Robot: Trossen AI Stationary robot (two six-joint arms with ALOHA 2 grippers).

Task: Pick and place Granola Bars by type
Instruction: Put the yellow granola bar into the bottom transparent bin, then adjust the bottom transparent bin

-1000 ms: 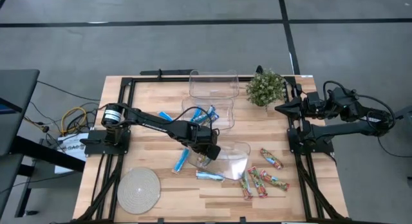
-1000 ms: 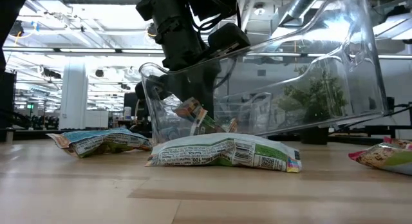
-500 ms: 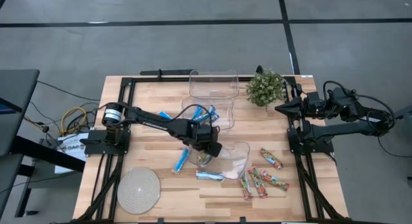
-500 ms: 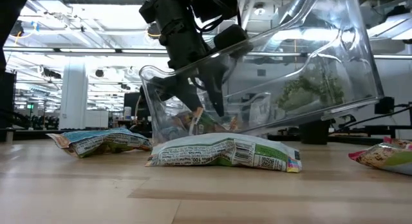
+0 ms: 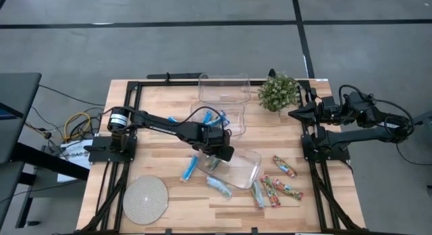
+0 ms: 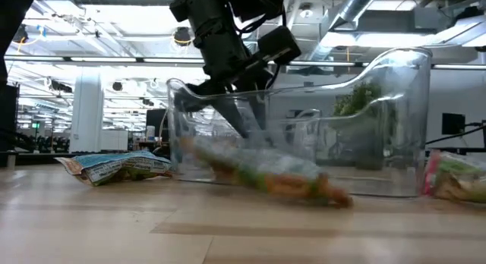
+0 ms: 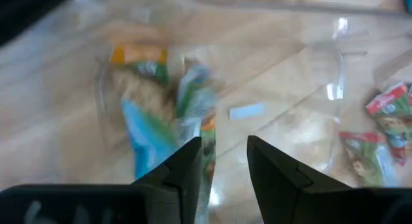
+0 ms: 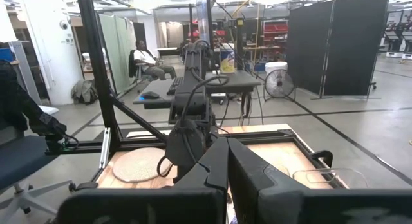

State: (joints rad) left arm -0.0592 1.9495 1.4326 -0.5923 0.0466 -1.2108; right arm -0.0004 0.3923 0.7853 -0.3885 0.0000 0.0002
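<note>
My left gripper (image 5: 217, 152) (image 7: 222, 143) (image 6: 239, 116) is open, its fingers pointing down into a clear bin (image 5: 251, 161) that lies flat on the table. Granola bars (image 7: 161, 114) lie blurred on the bin's floor beyond the fingertips, and nothing is between the fingers. A blue bar (image 5: 189, 169) lies left of the bin and a pale one (image 5: 219, 185) lies at its near side. Red-green bars (image 5: 277, 191) lie to its right. My right gripper (image 5: 293, 113) (image 8: 226, 166) is shut and waits raised at the table's right edge.
Two more clear bins stand farther back, the far one (image 5: 224, 86) and the middle one (image 5: 233, 123), which has blue bars in it. A small potted plant (image 5: 278, 91) stands at the far right. A round woven mat (image 5: 145, 200) lies at the near left.
My left gripper has opened and let go of a bar, which has dropped into the clear bin. The bin, tilted up on bars before, has come down flat on the table. The pale bar at its near edge has been pushed aside and turned.
</note>
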